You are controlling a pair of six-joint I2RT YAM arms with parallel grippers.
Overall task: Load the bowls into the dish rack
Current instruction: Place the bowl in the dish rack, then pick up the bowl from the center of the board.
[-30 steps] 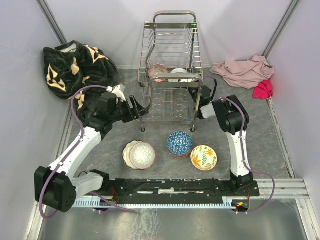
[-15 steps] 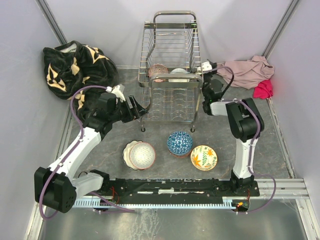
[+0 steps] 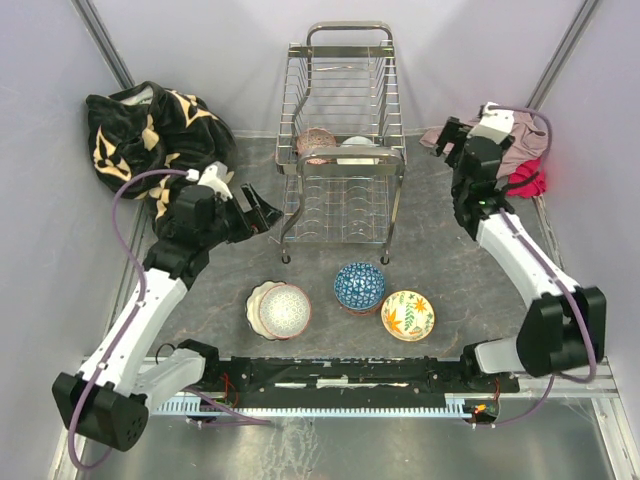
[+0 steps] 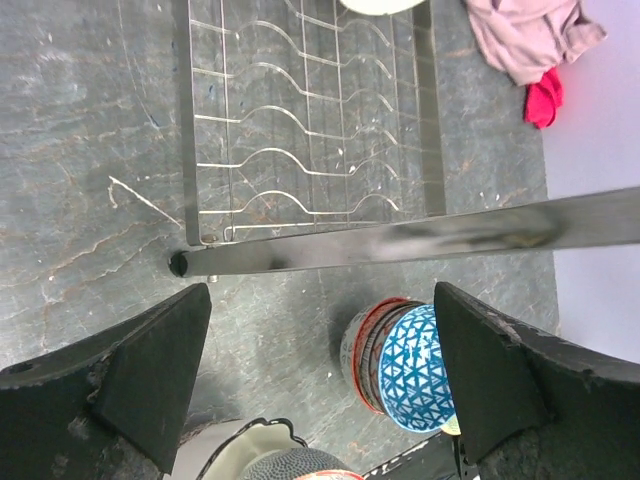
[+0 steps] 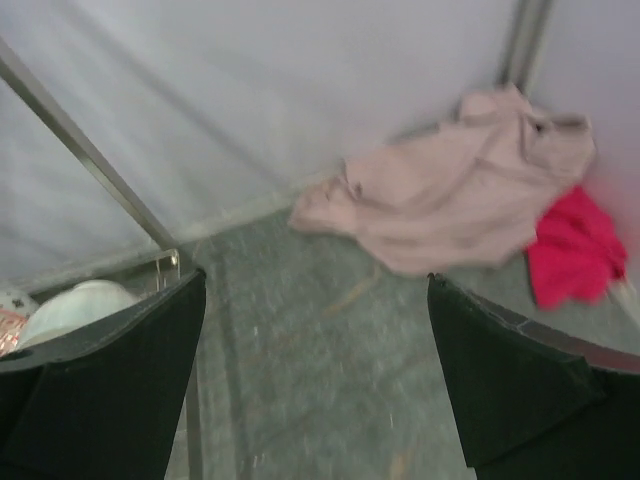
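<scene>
Bowls near you: a pink bowl (image 3: 285,310), a blue bowl (image 3: 359,285) and a yellow bowl (image 3: 408,315) wait on the table (image 3: 440,270).
Left claw (image 4: 320,295): wide open, holding nothing, just beside the rack's near left leg.
Rack (image 3: 345,100): mid table, behind the bowls. A white bowl (image 3: 356,143) and a speckled bowl (image 3: 318,140) sit up top.
Right claw (image 5: 313,285): wide open, holding nothing, right of the rack, near the pink cloth (image 5: 450,200).
Watch out: your left claw could bump the rack and shake its bowls.
Also: the blue bowl sits on another bowl, so both could lift, then drop.
Left wrist view only: that red-rimmed bowl underneath shows well.
Top and right wrist views only: both rack bowls show.
</scene>
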